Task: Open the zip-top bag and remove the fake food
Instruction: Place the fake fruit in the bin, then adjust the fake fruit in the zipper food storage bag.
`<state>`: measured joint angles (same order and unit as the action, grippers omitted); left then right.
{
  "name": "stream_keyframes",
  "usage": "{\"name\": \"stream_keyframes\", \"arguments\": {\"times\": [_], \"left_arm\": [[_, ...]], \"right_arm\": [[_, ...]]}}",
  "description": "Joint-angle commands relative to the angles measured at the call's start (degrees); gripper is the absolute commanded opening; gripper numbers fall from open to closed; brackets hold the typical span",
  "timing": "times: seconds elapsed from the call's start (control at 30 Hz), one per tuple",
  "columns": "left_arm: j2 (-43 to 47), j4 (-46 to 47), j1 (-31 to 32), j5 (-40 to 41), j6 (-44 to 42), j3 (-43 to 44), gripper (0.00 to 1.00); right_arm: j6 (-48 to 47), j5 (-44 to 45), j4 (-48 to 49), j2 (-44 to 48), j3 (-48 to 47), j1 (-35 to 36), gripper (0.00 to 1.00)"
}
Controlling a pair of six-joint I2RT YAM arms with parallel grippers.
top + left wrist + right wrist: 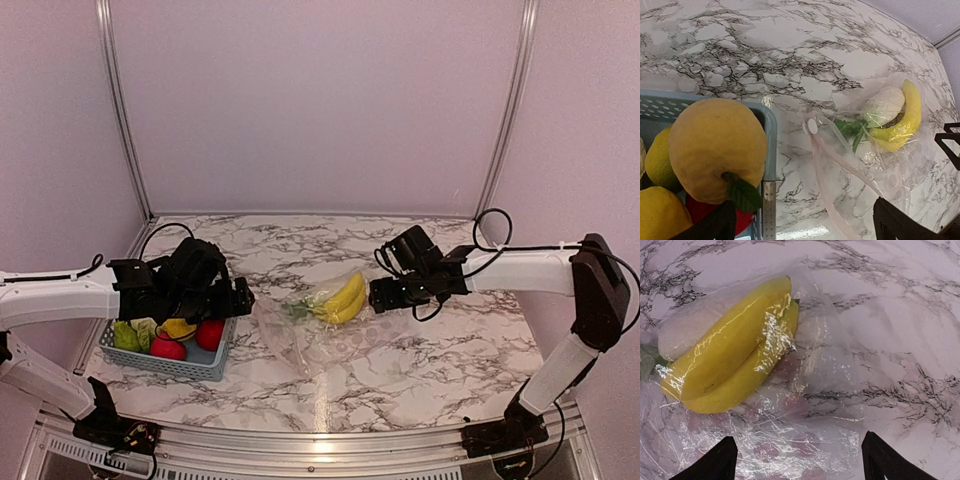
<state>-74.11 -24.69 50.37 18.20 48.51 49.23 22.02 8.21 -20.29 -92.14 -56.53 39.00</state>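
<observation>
The clear zip-top bag point(318, 338) lies on the marble at centre, its pink zip strips parted near the white slider point(812, 126). Inside it are yellow bananas point(344, 299) and a pale cabbage point(885, 104) with green leaves. The bananas show under plastic in the right wrist view point(727, 370). My left gripper point(238, 298) is open and empty above the right rim of the blue basket point(160, 362), fingertips point(715, 225) wide apart. My right gripper point(373, 295) is open and empty just right of the bananas, over the bag's closed end point(790, 440).
The basket holds a large yellow fruit point(715, 145), lemons point(657, 160), red apples point(168, 348) and a green piece point(125, 336). Its grey-blue rim point(769, 150) lies close to the bag's mouth. The table's front edge runs below the bag.
</observation>
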Motion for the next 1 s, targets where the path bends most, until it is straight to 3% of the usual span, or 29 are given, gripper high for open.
{"name": "stream_keyframes", "arguments": {"times": [0.0,0.1,0.27,0.37,0.6,0.97], "left_arm": [[-0.07,5.63,2.96,-4.56,-0.69,-0.67,0.97],[-1.44,7.95,4.73,-6.22,0.25,-1.73,0.91],[-3.58,9.77,6.17,-7.33,2.00,-2.19,0.63],[-4.49,11.56,6.34,-8.13,2.62,-2.68,0.54],[-8.68,15.90,6.66,-10.37,3.73,-2.61,0.43],[-15.42,26.80,6.96,-14.29,4.81,-3.55,0.40]], "right_arm": [[-0.74,0.93,-1.50,1.67,-3.89,0.60,0.84],[-0.80,0.93,-1.94,0.91,-5.33,0.99,0.83],[-0.98,0.93,-2.31,-0.03,-7.00,1.55,0.83],[-1.07,0.94,-2.35,-0.60,-7.96,1.63,0.82],[-1.33,0.94,-2.38,-3.18,-11.15,1.82,0.80],[-2.66,0.22,-2.41,-9.23,-18.01,3.40,0.71]]}}
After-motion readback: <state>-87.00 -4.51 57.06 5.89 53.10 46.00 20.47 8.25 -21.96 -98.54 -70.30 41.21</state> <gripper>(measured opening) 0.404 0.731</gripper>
